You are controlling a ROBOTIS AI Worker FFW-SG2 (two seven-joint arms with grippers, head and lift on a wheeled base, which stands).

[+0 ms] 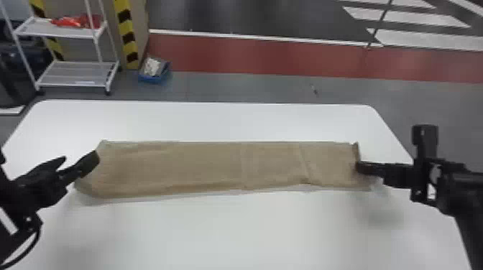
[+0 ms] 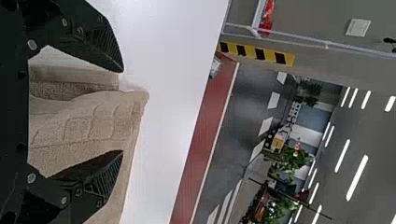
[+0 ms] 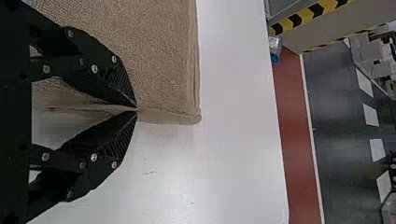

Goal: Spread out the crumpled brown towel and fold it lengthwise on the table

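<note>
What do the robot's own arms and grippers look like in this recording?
The left arm is black, with a white strip and a curving black cable; the right arm is black too. The left gripper and right gripper have tapering black fingers, ridged near the tips, with silvery screws.

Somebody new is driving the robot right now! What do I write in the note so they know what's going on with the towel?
Left gripper: jaws open, at the towel's left end.
Right gripper: jaws partly open at the edge at its right end.
Towel: a long strip lying across the white table.
Done: uncrumpled and, it seems, folded lengthwise.
Left: probably smooth the wrinkles, then back both arms off.
</note>
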